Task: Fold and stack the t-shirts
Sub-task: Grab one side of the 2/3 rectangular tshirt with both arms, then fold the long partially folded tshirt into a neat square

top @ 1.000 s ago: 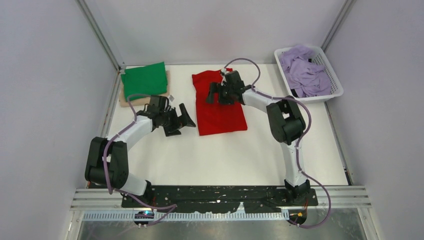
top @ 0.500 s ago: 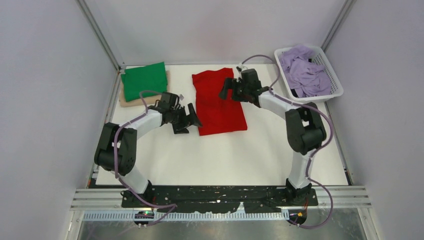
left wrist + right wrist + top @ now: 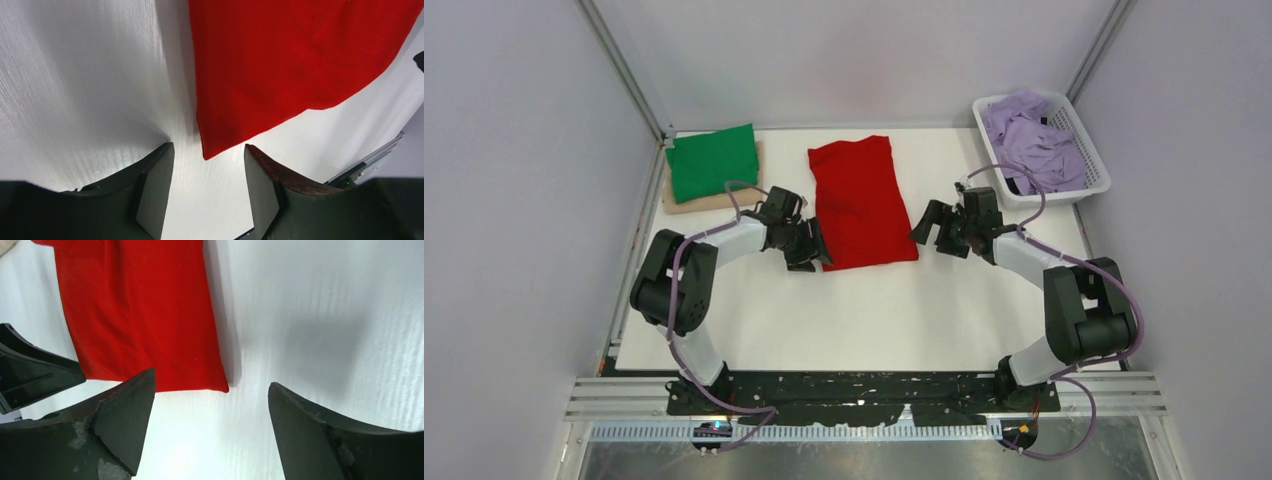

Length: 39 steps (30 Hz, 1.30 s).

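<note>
A: What's going on at the near end?
B: 2 arms flank the near hem of the red t-shirt [image 3: 862,200]. The left gripper [image 3: 207,165], jaws parted and empty, has the shirt's near-left corner between its fingers. The right gripper [image 3: 211,382], jaws spread wide and empty, sits just off its near-right corner. They look set to pinch both corners for a fold.
A: And the cloth?
B: It's a smooth, matte, soft-edged oblong, flat on the white table [image 3: 874,310]. Left of it and farther back, 1 green t-shirt [image 3: 714,160] lies folded square on a beige t-shirt [image 3: 672,204]. Right of it, farthest, crumpled lavender t-shirts [image 3: 1029,145] fill a mesh basket [image 3: 1092,150].
</note>
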Tool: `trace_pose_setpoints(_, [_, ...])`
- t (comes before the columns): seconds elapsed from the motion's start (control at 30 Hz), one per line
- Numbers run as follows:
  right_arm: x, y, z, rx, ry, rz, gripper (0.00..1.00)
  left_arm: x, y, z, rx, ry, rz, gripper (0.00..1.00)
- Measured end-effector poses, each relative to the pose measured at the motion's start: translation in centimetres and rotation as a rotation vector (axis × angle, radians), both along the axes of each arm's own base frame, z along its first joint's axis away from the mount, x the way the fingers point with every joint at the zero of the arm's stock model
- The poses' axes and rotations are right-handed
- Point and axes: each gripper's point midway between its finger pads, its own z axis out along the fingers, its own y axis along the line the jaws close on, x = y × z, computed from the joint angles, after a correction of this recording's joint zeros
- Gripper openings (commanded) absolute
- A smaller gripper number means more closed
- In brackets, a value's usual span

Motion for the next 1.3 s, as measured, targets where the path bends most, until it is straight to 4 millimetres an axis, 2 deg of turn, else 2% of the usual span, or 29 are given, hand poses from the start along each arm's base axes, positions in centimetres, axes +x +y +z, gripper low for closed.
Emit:
trace_pose_setpoints(0.07, [-0.7,0.5,-0.7,0.013,0.037,0.018,0.74,0.1,-0.2,-0.1,0.01,-0.003,-0.001,0.55])
trace_pose_setpoints(0.13, [-1.0,0.9,-1.3,0.033,0.063,0.032,0.67,0.3,-0.3,-0.1,0.023,-0.006,-0.002,0.54])
trace_pose_setpoints(0.33, [-1.9,1.7,-3.5,0.064,0.149,0.047,0.61,1.0,-0.9,-0.3,0.043,-0.013,-0.008,0.51])
trace_pose_setpoints(0.53, [-1.8,2.3,-3.7,0.079,0.142,0.06,0.56,0.7,-1.4,-0.4,0.059,-0.019,-0.023,0.45])
trace_pose_setpoints(0.63, [-1.6,2.6,-3.8,0.088,0.134,0.065,0.5,0.5,-1.5,-0.6,0.069,-0.019,-0.026,0.4])
trace_pose_setpoints(0.7, [-1.5,2.9,-3.9,0.094,0.135,0.069,0.46,0.4,-1.6,-0.6,0.073,-0.015,-0.026,0.36])
trace_pose_setpoints(0.77, [-1.4,3.2,-4.0,0.098,0.132,0.076,0.42,0.3,-1.6,-0.7,0.075,-0.011,-0.026,0.26])
trace_pose_setpoints(0.8, [-1.5,3.3,-4.1,0.101,0.134,0.079,0.41,0.3,-1.5,-0.8,0.078,-0.008,-0.025,0.15])
trace_pose_setpoints(0.83, [-1.5,3.5,-4.2,0.102,0.134,0.082,0.35,0.2,-1.5,-0.9,0.083,-0.006,-0.027,0.02])
trace_pose_setpoints(0.87, [-1.5,3.6,-4.2,0.102,0.134,0.084,0.31,0.2,-1.5,-1.0,0.087,-0.003,-0.024,0.0])
trace_pose_setpoints(0.9, [-1.5,3.6,-4.3,0.101,0.134,0.086,0.18,0.2,-1.4,-1.1,0.094,-0.003,-0.025,0.0])
trace_pose_setpoints(0.97, [-1.5,3.8,-4.7,0.099,0.142,0.09,0.07,0.1,-1.4,-1.3,0.099,-0.001,-0.027,0.0])
trace_pose_setpoints(1.1, [-1.8,3.9,-5.1,0.098,0.159,0.092,0.05,0.0,-1.4,-1.3,0.097,-0.007,-0.033,0.0])
trace_pose_setpoints(1.17, [-2.2,3.8,-5.0,0.086,0.161,0.095,0.05,-0.7,-1.1,-1.2,0.097,-0.017,-0.037,0.0])
trace_pose_setpoints(1.3, [-5.3,2.9,-4.4,0.051,0.186,0.13,0.05,-4.6,0.3,-0.5,0.097,-0.017,-0.068,0.0])
